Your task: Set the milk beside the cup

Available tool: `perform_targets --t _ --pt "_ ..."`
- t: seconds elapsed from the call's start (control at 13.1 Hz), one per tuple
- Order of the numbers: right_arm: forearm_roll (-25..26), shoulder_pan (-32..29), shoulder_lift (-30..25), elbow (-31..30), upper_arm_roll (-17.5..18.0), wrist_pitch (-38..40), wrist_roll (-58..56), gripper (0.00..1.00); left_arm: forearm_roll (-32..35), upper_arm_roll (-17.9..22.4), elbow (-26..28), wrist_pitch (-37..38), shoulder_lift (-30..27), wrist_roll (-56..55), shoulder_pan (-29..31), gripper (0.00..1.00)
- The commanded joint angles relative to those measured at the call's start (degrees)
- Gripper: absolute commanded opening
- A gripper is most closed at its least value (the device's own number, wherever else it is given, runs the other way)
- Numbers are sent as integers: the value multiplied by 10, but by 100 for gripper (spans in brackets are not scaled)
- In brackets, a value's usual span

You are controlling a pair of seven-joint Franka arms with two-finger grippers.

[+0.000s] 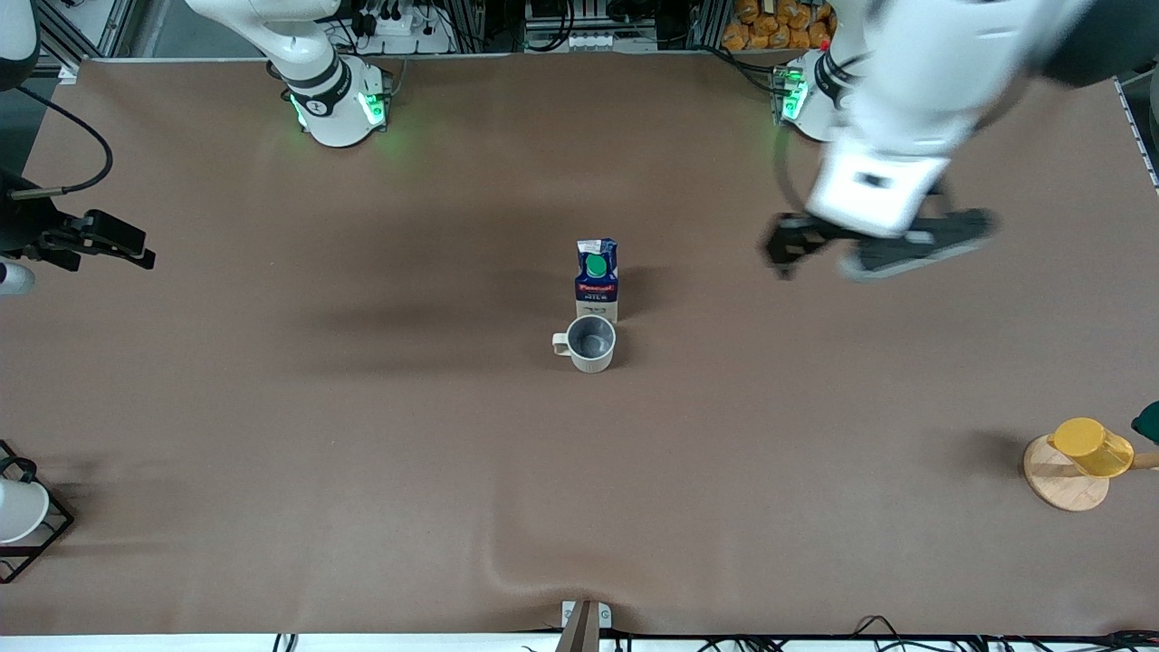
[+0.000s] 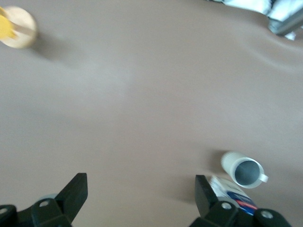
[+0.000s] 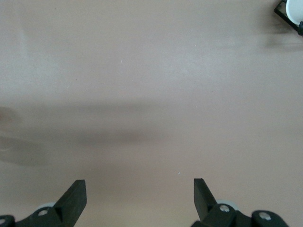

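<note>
The milk is a dark blue carton with a green cap, standing upright mid-table. The cup, a beige mug with a grey-blue inside, sits just in front of it, nearer the front camera, almost touching. My left gripper hangs open and empty in the air toward the left arm's end of the table, well apart from both. The left wrist view shows the gripper with the cup and milk beside one finger. My right gripper waits open over the right arm's end, empty in its wrist view.
A yellow cup hangs on a wooden mug stand near the left arm's end, close to the front camera. A white cup in a black wire rack stands at the right arm's end; the rack's corner shows in the right wrist view.
</note>
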State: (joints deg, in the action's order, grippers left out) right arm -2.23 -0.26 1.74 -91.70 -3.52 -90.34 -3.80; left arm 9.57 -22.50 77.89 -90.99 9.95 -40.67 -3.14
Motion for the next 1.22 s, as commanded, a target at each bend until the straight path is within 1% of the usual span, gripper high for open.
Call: perform_targets --t 0.0,0.08,0.15,0.23,0.31,0.38,0.54,0.76,0.84,0.92,1.15 --pt "5 -6 -8 -5 6 1 -3 100 -37 -7 19 4 -20 133 92 100" --pt "5 -5 -9 -5 7 1 -2 100 -58 -4 18 4 -20 161 119 100" --pt "5 -5 -9 -5 7 2 -2 100 -61 -4 18 4 -20 171 138 100" --pt "5 -4 -9 -4 8 2 -3 100 -61 -2 20 4 -19 173 148 100" --pt "5 -4 -8 -4 8 2 -3 100 -55 3 23 4 -21 182 143 100" --pt "5 -2 -9 -4 8 2 -3 100 -54 30 26 4 -26 203 125 100" --pt "5 -5 -8 -5 7 5 -7 100 -67 99 30 4 -40 230 70 100" --pt "5 -5 -7 -5 7 9 -2 100 -80 147 52 4 -56 278 47 100" --pt "5 -4 -4 -5 7 9 -2 100 -80 179 53 5 -56 286 21 100" --pt "5 -5 -4 -4 7 9 -2 100 -80 202 51 13 -56 289 1 100" --pt "4 -6 -4 -4 7 9 -2 100 -77 203 41 24 -51 286 4 100"
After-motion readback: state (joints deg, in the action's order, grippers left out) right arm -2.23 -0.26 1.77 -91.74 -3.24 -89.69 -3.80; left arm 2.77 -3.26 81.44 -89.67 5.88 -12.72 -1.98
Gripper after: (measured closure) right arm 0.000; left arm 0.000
